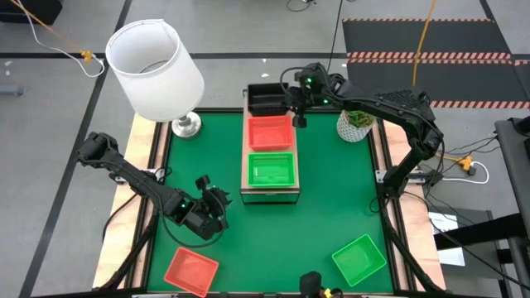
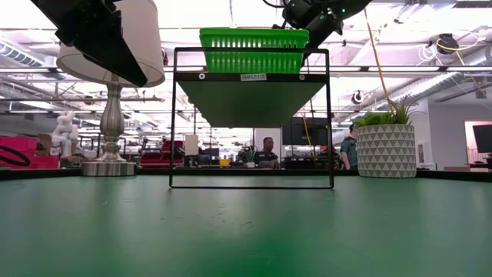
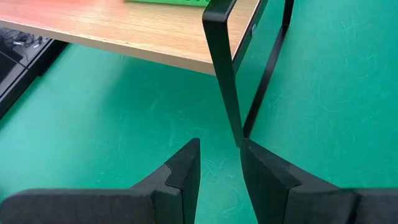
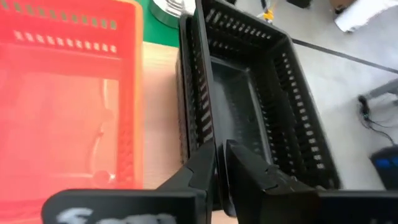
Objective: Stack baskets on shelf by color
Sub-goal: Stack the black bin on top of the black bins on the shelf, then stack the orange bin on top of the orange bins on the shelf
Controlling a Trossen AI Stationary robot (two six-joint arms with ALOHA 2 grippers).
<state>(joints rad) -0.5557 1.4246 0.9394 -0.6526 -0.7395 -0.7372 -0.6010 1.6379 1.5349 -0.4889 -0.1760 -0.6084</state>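
The shelf point(image 1: 269, 193) stands mid-table. It carries a black basket point(image 1: 265, 98) at its far end, an orange-red basket point(image 1: 271, 132) in the middle and a green basket point(image 1: 272, 170) at its near end. A loose orange-red basket point(image 1: 190, 270) and a loose green basket point(image 1: 359, 258) rest flat on the table near its near edge. My right gripper point(image 1: 296, 109) is at the black basket's near wall, shut on it. My left gripper point(image 1: 222, 209) hovers low left of the shelf's near end, slightly open and empty, pointing at a shelf leg point(image 3: 224, 81). My right gripper point(image 4: 221, 163) pinches the black basket's long side wall point(image 4: 200, 118), the one beside the orange-red basket point(image 4: 68, 106). One finger is inside the basket and one outside. The fingers come from above, slanting down. Whether the basket's bottom rests on the shelf, I cannot tell.
A white-shaded lamp point(image 1: 157, 62) stands at the far left corner, a patterned plant pot point(image 1: 356, 124) at the far right. The shelf's thin black legs point(image 2: 174, 115) rise from the green table. Open green surface lies between the two loose baskets. People show in the room beyond.
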